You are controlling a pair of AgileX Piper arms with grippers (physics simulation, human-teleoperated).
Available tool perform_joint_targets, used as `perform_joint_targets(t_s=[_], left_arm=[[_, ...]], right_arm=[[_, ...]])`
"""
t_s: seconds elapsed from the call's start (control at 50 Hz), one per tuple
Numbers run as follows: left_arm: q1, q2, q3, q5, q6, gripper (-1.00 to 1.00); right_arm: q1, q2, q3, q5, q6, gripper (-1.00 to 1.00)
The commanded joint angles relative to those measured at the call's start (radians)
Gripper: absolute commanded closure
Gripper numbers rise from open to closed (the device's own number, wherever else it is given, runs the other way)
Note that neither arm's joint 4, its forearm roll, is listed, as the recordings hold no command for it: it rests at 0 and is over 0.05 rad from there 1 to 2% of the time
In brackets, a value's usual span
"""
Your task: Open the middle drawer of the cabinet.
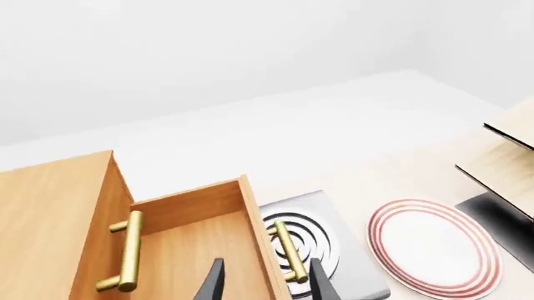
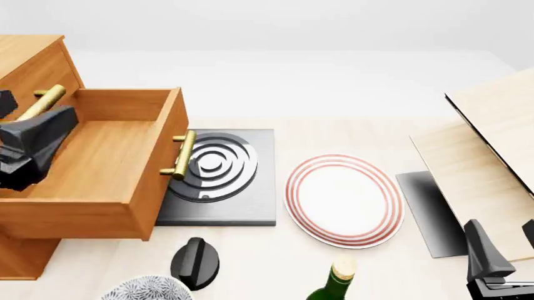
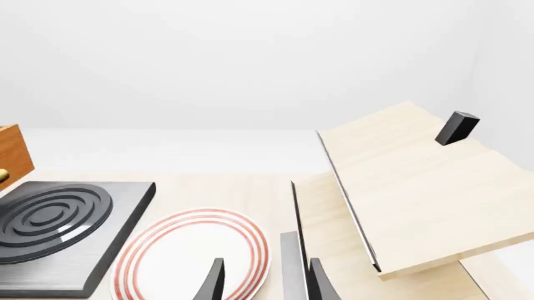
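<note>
Drawer (image 2: 92,156), the middle one, stands pulled well out of the cabinet (image 2: 34,59) at nine o'clock, its brass handle (image 2: 179,155) over the black stove plate (image 2: 219,175). Left gripper (image 1: 265,284) hovers above the drawer, fingers apart, holding nothing. Right gripper (image 2: 507,245), at five o'clock beside the striped plate (image 2: 342,199), likewise gapes empty.

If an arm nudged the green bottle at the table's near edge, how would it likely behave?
The green bottle stands upright with a narrow corked neck, so a high push would probably tip it. If toppled, its round body would likely roll. It looks like glass: probably slippery and breakable.
</note>
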Motion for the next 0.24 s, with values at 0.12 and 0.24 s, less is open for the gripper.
perform_joint_targets(t_s=[0.12, 0.24], left_arm=[[0.106, -0.493, -0.034, 0.137, 0.143, -1.00], [0.094, -0.557, -0.068, 0.128, 0.114, -1.00]], right_arm=[[0.000, 0.000, 0.000, 0.000, 0.000, -1.00], [0.000, 0.000, 0.000, 0.000, 0.000, -1.00]])
